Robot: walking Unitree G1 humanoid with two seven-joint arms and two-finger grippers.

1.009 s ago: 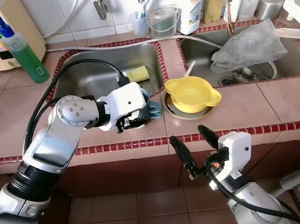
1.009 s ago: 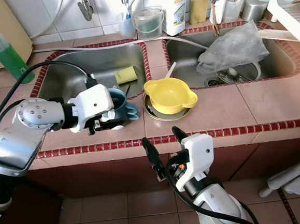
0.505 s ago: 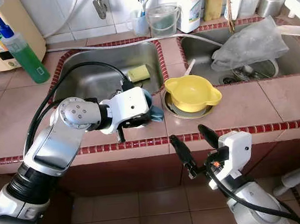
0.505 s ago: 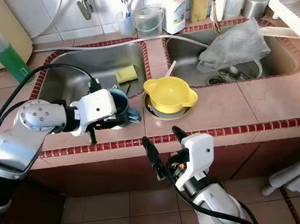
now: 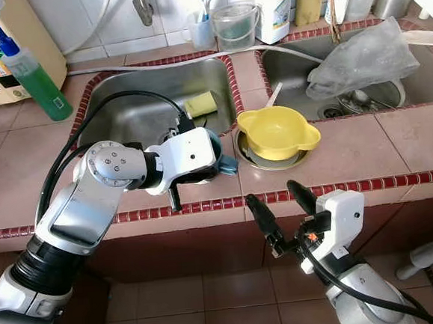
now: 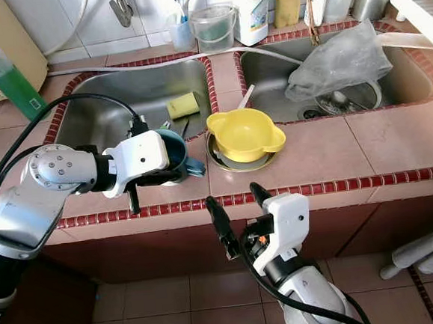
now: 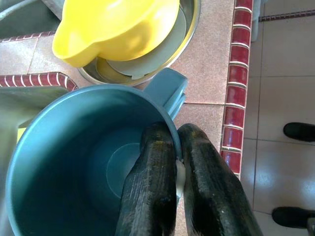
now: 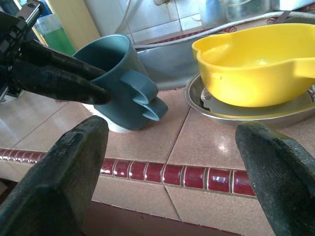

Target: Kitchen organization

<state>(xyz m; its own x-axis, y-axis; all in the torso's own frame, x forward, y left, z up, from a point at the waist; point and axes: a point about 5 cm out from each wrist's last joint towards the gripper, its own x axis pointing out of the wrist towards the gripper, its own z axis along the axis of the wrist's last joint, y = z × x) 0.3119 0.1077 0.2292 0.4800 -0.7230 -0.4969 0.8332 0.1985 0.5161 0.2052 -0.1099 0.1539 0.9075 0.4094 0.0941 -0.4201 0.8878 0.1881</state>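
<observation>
Teal mug (image 7: 83, 162) sits tilted near the counter (image 5: 351, 155) front edge, just beside the yellow bowl (image 5: 278, 133). Left hand (image 7: 179, 162) clamped on its rim. Right hand (image 5: 276, 202) spread apart, in front of the counter edge.

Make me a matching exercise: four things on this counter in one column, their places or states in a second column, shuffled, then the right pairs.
Things:
1. teal mug
2. yellow bowl
3. sponge
4. green bottle

Places or states:
A. lies in the left sink
B. stands on the counter left of the left sink
C. rim pinched by the left gripper
D. sits on a metal plate between the sinks

Pairs: 1-C, 2-D, 3-A, 4-B
</observation>
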